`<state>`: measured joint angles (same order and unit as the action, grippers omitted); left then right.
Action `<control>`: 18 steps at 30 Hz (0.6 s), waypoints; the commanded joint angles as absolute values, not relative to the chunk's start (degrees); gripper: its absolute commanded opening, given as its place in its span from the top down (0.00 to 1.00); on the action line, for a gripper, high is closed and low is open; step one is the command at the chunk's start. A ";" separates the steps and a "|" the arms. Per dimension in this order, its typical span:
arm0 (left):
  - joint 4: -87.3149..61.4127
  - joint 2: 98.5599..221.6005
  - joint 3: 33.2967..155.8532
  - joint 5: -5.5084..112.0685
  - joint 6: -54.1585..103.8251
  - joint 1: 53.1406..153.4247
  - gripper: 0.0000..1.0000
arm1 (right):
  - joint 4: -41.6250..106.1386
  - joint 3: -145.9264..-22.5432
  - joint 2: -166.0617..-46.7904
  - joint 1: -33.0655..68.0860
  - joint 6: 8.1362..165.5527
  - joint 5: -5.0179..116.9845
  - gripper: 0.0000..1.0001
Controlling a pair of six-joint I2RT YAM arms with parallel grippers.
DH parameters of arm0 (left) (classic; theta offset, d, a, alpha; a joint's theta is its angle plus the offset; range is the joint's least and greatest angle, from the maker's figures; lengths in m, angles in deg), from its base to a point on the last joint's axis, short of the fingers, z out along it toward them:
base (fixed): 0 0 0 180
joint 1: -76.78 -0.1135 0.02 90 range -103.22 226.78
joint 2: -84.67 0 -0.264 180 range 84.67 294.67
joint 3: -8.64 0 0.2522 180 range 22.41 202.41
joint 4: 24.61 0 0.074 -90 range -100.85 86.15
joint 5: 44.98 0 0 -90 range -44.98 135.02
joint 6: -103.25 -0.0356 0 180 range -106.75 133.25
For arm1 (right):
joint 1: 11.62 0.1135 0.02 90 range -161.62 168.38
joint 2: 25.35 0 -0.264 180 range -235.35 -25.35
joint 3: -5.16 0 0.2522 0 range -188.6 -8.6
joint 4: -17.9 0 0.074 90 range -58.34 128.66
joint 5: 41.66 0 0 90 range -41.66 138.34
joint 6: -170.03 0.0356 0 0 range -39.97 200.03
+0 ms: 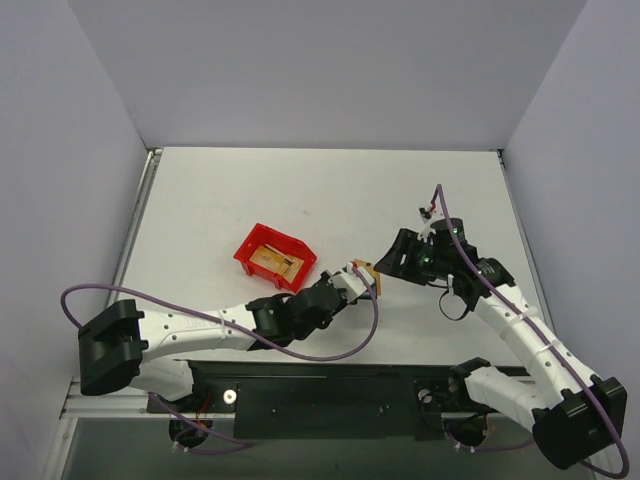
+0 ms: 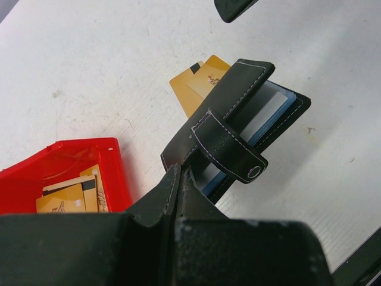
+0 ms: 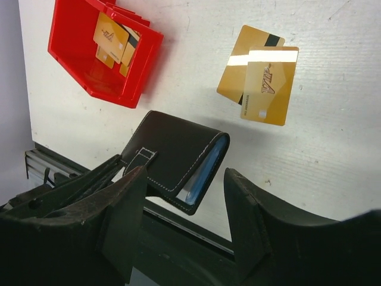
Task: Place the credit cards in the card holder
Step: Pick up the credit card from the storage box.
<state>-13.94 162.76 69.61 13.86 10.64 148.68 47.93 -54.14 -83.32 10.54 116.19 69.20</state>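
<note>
Credit cards (image 3: 262, 77), 2 of them, lie flat near the desk's middle, just past the card holder (image 3: 178, 155) pinched in the left gripper (image 2: 181, 173), with the right gripper (image 3: 184, 179), fingers apart, close on their right-edge side.

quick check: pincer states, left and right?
Left pincer: closed on the edge of the black card holder.
Right pincer: open, holding nothing.
</note>
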 commanded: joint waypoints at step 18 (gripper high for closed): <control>-3.74 160.88 79.00 39.38 10.62 140.34 1.00 | 48.80 -53.16 -74.84 20.19 94.10 68.39 0.47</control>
<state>-7.89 164.22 74.13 26.89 10.88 143.98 48.98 -53.90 -78.34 16.20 102.42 72.83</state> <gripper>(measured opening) 0.019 0.526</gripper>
